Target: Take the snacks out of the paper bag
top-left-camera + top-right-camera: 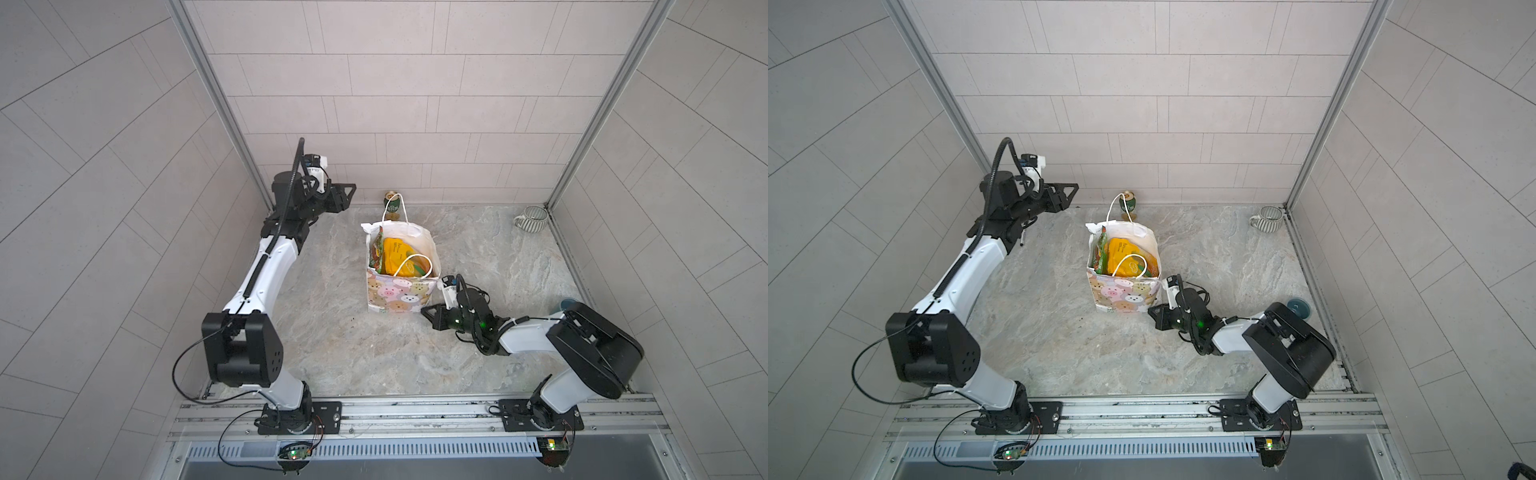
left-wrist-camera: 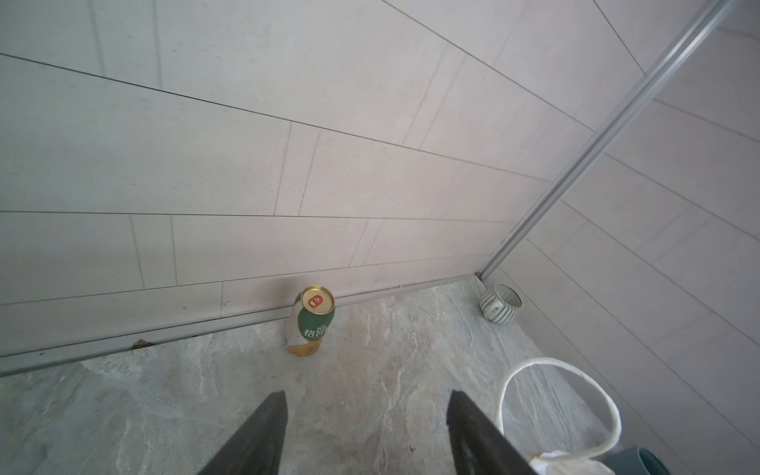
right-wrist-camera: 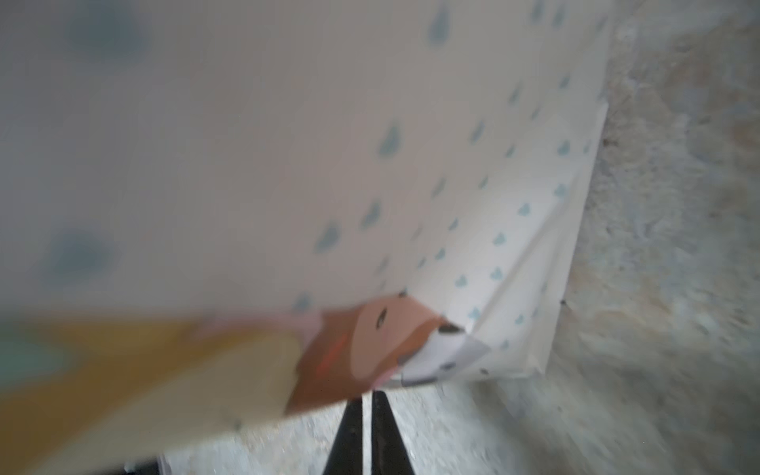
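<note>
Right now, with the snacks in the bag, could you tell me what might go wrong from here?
The shut right hand sits at the bag's bottom corner; a nudge could tip or slide the bag.
A handle droops over the snacks, so a hand reaching in might snag it.
The can stands just behind the bag and could get knocked over.
</note>
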